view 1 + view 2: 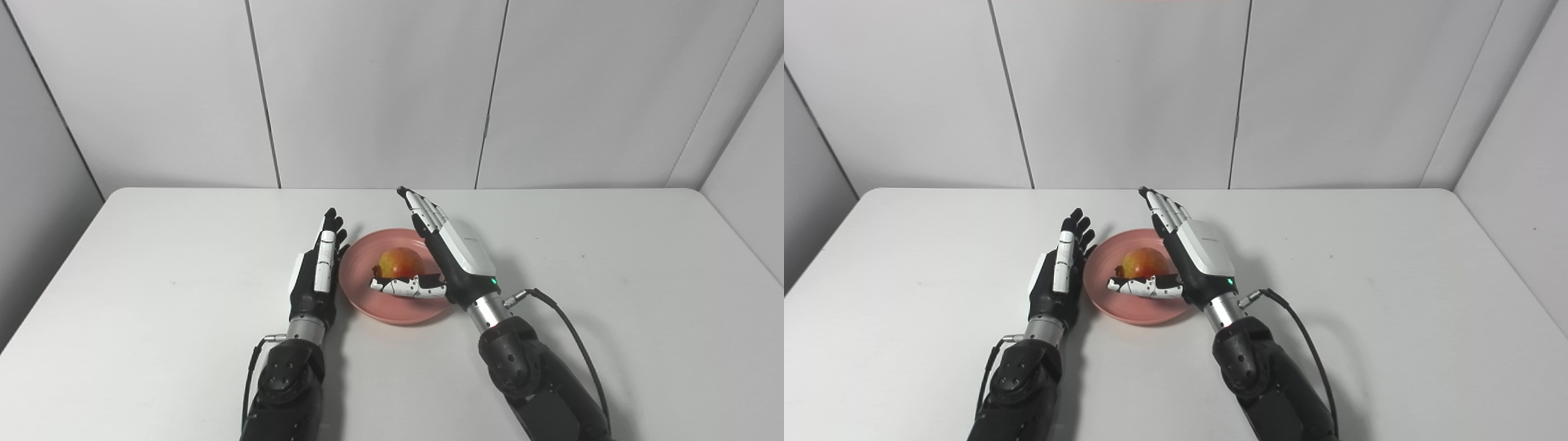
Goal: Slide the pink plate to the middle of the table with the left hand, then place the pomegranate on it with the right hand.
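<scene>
Pomegranate (400, 262) sits on the pink plate (392, 309), plate near mid-bench (153, 294), so I judge both steps basically done and only the pull-back left.

Risks from here: my right hand (456, 257) is over the plate's right side with its thumb lying across the front of the fruit, close enough that I can't tell if it touches. If I draw that hand back low, the thumb could drag the fruit or roll it off the plate; the fruit is round and the plate is shallow. The wrist also hangs over the rim, so a low retreat could tip or shove the plate. My left hand (318, 269) stands edge-up just beside the plate's left rim, maybe touching; a sideways twitch would push the plate off centre.

Fingers: right hand's fingers (422, 211) stretched straight and spread away from the thumb, gripping nothing. Left hand's fingers (331, 229) also straight, pointing away from me, together, holding nothing.
</scene>
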You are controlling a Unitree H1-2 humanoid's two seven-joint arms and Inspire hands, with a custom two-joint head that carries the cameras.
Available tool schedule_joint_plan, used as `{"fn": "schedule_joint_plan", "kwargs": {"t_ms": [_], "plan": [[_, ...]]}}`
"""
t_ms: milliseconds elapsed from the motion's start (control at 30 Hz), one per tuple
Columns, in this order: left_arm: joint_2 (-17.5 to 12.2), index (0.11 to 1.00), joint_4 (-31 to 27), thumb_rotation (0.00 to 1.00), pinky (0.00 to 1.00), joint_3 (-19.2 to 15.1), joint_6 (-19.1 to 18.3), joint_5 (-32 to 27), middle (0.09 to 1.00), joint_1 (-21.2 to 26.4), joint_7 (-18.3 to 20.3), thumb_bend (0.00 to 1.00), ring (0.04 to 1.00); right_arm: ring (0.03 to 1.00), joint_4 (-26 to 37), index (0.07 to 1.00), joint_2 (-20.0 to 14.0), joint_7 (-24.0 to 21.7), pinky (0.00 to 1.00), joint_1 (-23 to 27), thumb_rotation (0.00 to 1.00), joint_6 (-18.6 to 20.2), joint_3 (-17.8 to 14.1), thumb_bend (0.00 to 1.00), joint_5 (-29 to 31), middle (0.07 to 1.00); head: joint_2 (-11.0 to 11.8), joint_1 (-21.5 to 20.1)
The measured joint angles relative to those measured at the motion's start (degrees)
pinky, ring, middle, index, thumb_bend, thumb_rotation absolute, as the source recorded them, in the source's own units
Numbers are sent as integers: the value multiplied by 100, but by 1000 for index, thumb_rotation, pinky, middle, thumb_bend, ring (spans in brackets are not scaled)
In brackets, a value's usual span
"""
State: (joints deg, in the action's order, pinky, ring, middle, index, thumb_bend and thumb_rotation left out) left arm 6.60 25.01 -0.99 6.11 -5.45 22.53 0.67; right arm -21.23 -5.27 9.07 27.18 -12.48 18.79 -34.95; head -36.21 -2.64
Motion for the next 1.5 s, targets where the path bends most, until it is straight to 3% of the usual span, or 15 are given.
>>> {"fn": "schedule_joint_plan", "kwargs": {"t_ms": [133,233,400,467,600,800,1233,1400,1500], "plan": [[1,1000,0,1000,954,0,0,1,1000,0,-1,598,987,1000,129,1000,-49,-96,1000,-57,689,0,-78,688,83,1000,0,18],[7,1000,3,1000,960,-8,0,-4,1000,1,2,603,990,1000,200,1000,-81,-103,1000,-97,831,-12,-180,710,172,1000,9,9],[10,1000,3,1000,961,-7,0,3,1000,1,0,607,989,1000,280,1000,-250,-138,1000,-250,902,-28,-453,690,487,1000,9,-26],[4,1000,3,1000,962,5,0,31,1000,0,-4,609,990,1000,327,1000,-308,-174,1000,-324,900,-55,-602,680,751,1000,0,-9],[-45,1000,7,1000,982,70,3,181,1000,-1,-2,619,999,1000,520,1000,-321,-380,1000,-464,994,-63,-881,669,1376,1000,0,-26],[-171,1000,-3,1000,999,137,33,221,1000,-3,28,626,1000,1000,594,1000,-253,-489,1000,-641,1000,-70,-1133,705,1932,1000,0,-26],[-534,1000,-332,1000,1000,304,114,331,1000,-207,162,606,1000,1000,654,1000,-12,-493,1000,-1010,1000,109,-1376,791,2082,1000,-70,-114],[-677,1000,-424,1000,1000,313,114,337,1000,-273,242,596,1000,1000,704,1000,-14,-623,1000,-1026,1000,349,-1432,737,2250,1000,-97,-176],[-768,1000,-426,1000,988,332,116,393,1000,-274,261,608,1000,1000,712,1000,-11,-666,1000,-1026,1000,478,-1454,766,2309,1000,-97,-237]]}}
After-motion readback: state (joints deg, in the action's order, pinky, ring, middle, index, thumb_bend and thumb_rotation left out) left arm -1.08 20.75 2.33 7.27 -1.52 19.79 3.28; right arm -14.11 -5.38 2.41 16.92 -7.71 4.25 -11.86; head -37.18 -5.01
